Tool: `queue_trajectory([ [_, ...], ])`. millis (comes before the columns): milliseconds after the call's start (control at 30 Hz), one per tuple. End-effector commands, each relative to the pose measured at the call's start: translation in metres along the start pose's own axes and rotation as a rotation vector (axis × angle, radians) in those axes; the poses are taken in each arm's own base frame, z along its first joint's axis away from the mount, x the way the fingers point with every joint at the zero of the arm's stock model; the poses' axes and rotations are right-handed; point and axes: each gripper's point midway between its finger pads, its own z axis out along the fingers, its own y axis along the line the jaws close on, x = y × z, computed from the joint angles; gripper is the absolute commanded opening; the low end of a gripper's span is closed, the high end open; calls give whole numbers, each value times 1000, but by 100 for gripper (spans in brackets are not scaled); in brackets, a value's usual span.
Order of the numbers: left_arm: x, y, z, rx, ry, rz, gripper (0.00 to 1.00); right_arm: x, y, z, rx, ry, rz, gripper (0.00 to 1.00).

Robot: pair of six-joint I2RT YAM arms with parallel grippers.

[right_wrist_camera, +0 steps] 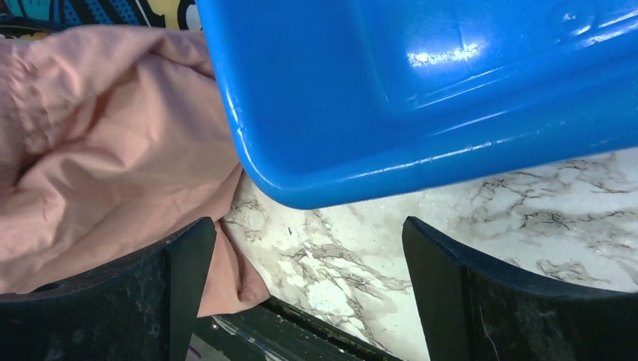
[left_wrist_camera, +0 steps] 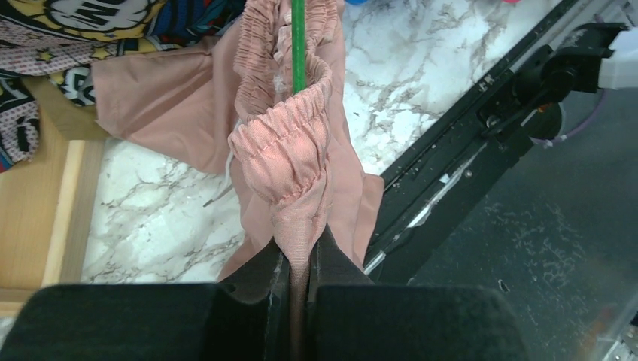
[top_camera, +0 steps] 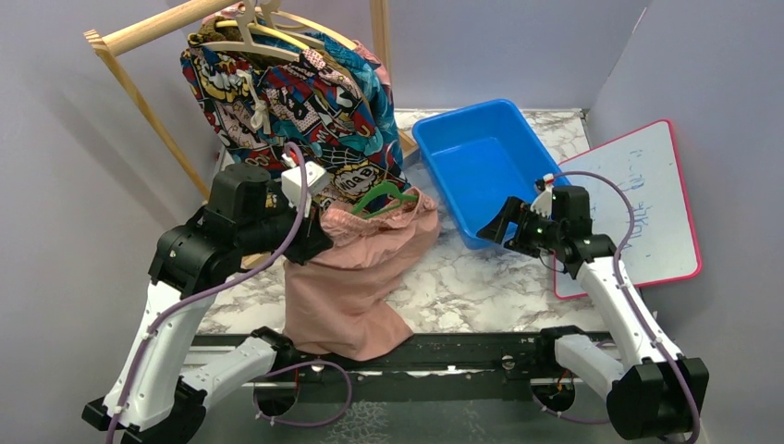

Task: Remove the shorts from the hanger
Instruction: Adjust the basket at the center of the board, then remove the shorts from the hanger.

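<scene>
Shorts (top_camera: 351,277) (dusty pink) pinched by left gripper (left_wrist_camera: 299,259); whiteboard (top_camera: 658,217) writing unreadable.

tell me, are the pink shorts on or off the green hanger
On. The hanger runs through the gathered waistband of the shorts, which the left pincer pinches.

A green hanger (top_camera: 381,192) inside dusty pink shorts (top_camera: 356,277), beside blue bin (top_camera: 476,162)
</scene>
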Motion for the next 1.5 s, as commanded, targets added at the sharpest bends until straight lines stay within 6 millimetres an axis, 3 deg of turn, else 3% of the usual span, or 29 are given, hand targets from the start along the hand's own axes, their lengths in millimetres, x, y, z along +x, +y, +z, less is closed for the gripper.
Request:
queue_trajectory([
  [0, 3, -27, 6, 154, 6, 4, 0, -11, 2, 15, -27, -33, 44, 95],
  [133, 11, -41, 7, 231, 29, 17, 0, -35, 34, 31, -173, -52, 74, 94],
  [267, 14, -49, 3, 270, 23, 40, 0, -50, 49, 52, -196, -51, 104, 94],
  [400, 26, -43, 15, 254, 69, 26, 0, -44, 68, 67, -221, -27, 77, 94],
  [500, 22, -41, 22, 265, 68, 52, 0, -34, 69, 72, -228, 19, 24, 96],
  [600, 16, -41, 32, 289, 66, 79, 0, -37, 75, 52, -244, -32, -64, 96],
  [767, 3, -56, 46, 419, 27, 122, 0, -37, 98, -2, -353, -184, -249, 95],
  [1033, -17, -65, 67, 514, -31, 134, 0, -6, 151, -64, -711, -211, -399, 90],
  [1233, -19, -69, 85, 559, -26, 118, 0, -28, 170, -81, -742, -297, -431, 84],
  [1467, -29, -83, 92, 614, -82, 132, 0, -53, 181, -70, -731, -310, -390, 76],
])
